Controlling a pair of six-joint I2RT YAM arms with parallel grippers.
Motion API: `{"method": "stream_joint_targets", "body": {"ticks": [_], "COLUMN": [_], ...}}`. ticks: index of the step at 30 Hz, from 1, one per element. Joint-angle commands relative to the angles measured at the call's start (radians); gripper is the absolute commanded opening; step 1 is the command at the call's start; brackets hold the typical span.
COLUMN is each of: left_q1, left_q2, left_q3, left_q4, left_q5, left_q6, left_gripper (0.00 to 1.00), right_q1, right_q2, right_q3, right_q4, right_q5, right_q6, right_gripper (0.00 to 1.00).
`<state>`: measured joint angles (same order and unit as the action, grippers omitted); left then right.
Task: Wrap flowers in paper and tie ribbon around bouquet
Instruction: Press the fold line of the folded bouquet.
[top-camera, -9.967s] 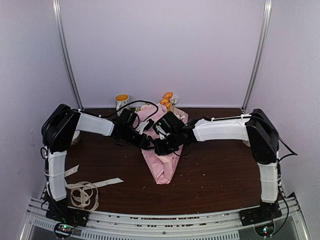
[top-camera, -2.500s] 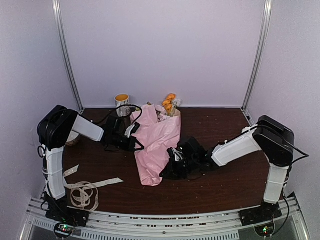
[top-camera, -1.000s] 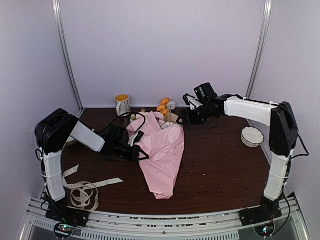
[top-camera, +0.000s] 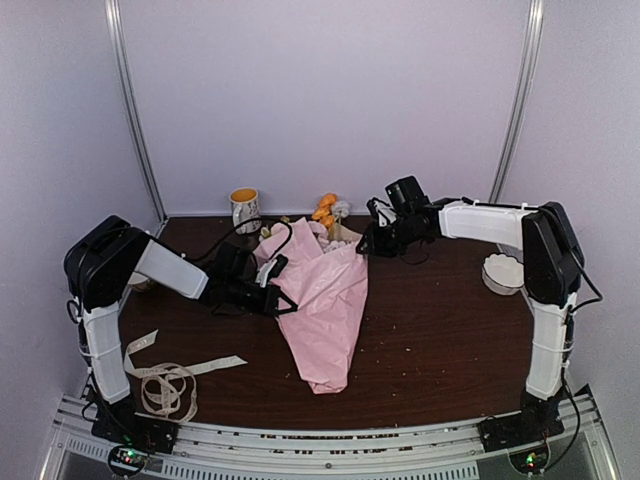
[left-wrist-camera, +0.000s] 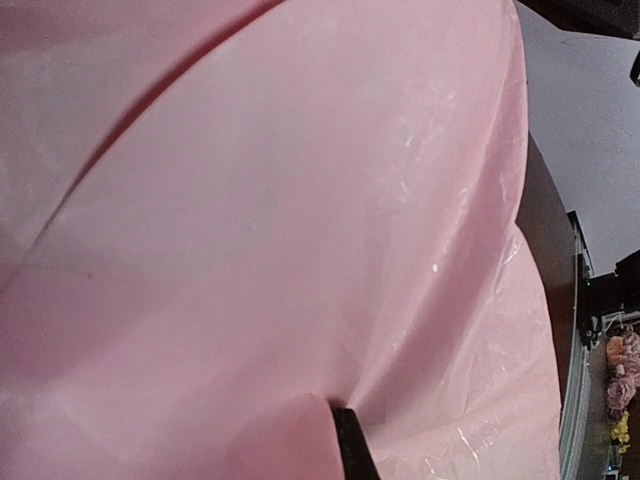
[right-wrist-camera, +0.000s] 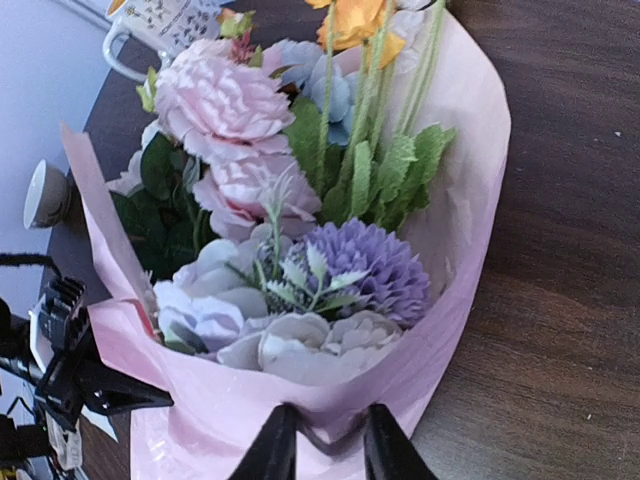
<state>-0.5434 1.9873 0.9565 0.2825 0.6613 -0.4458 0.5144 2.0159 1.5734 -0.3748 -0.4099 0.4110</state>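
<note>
Now left tool pinches paper; right tool straddles its rim.

Soft, even light from overhead in the top view, with only faint shadows on the dark counter and a lilac tint over the pale walls. Pressed too close for focus in the left wrist view, mostly hazy pink paper with a few tiny glints along its creases. Bright and crisp on the flowers in the right wrist view, shaded only deep among the leaves.
</note>
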Motion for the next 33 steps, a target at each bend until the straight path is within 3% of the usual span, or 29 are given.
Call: {"method": "stream_joint_targets", "body": {"ticks": [1, 4, 9, 12, 22, 31, 33], "left_q1": [0.002, 0.003, 0.006, 0.006, 0.006, 0.007, 0.006], "left_q2": [-0.009, 0.008, 0.008, 0.008, -0.025, -0.027, -0.033], "left_q3": [-0.009, -0.005, -0.009, -0.012, -0.037, -0.019, 0.011], "left_q4": [0.045, 0.061, 0.062, 0.070, 0.109, 0.102, 0.088], "left_q5": [-0.009, -0.013, -0.043, -0.042, -0.056, -0.042, -0.020], "left_q6": [-0.003, -0.026, -0.044, -0.048, -0.047, -0.023, 0.010], "left_gripper": [0.00, 0.00, 0.00, 0.00, 0.00, 0.00, 0.11], "right_q1": [-0.015, 0.025, 0.170, 0.282, 0.536, 0.658, 0.663], "right_q2": [-0.059, -0.134, -0.257, -0.282, -0.168, -0.030, -0.004], "right_q3": [-0.027, -0.095, -0.243, -0.302, -0.362, -0.287, -0.281], "right_q4": [0.032, 0.019, 0.025, 0.055, 0.054, -0.150, -0.168], "right_q5": [0.084, 0.180, 0.321, 0.323, 0.145, 0.242, 0.259], "right_q6": [0.036, 0.009, -0.042, -0.059, -0.051, -0.176, -0.181], "right_gripper": [0.30, 0.37, 0.38, 0.38, 0.27, 0.24, 0.24]}}
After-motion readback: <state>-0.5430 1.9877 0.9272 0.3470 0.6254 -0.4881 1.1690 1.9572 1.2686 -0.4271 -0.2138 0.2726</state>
